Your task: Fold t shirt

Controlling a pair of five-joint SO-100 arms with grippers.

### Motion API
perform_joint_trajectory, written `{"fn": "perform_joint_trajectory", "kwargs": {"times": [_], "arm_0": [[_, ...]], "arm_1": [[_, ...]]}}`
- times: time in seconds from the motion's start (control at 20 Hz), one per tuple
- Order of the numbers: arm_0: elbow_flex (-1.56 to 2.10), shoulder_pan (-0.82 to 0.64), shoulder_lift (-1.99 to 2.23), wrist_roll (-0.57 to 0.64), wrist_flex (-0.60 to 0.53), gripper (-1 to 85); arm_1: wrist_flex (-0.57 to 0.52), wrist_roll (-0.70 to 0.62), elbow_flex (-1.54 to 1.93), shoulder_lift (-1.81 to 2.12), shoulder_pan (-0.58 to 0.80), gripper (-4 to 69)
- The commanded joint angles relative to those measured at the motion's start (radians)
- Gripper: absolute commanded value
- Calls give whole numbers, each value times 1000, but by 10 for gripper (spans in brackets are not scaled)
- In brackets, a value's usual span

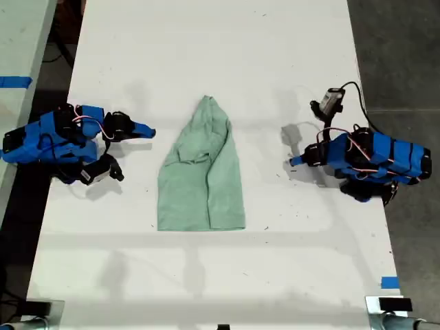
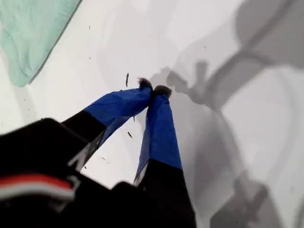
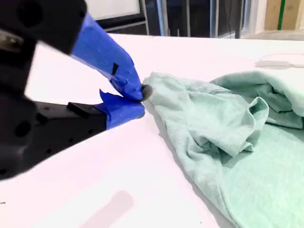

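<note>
One long white table (image 1: 206,275) fills the exterior view, with dark floor along both its long sides. Bare tabletop lies all round the garment, so I judge there is ample room to swing in from either side, and more towards the top and bottom of the view.

A pale mint-green, wrinkled fabric t shirt (image 1: 203,175) lies flat near the middle of the table. It is a narrow shape, square at the end nearer the bottom of the exterior view and tapering to a point at the other. Its sides look already turned inward, with a soft ridge of cloth along one side. I judge the lengthwise folding is done and the crosswise fold, point to square end, is left. Nothing holds the cloth.

Two blue arms lie low on the table, one (image 1: 62,141) at the exterior view's left and one (image 1: 371,158) at its right, both pointing inward and apart from the shirt. Both sit close to the table's long edges.

My first gripper (image 2: 153,89) has its blue-taped jaws pressed together over bare table, empty, the shirt well off. My second gripper (image 3: 140,100) is also pinched closed on nothing, just beside the shirt's edge.
</note>
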Motion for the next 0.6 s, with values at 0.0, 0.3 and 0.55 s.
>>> {"fn": "perform_joint_trajectory", "kwargs": {"times": [0.0,0.3,0.55], "arm_0": [[38,-14,8,-12,-6,9],[38,-15,8,-12,-6,9],[38,-15,8,-12,-6,9]], "arm_1": [[2,12,54,11,-6,13],[2,15,54,11,-9,13],[3,17,54,11,-12,13]]}}
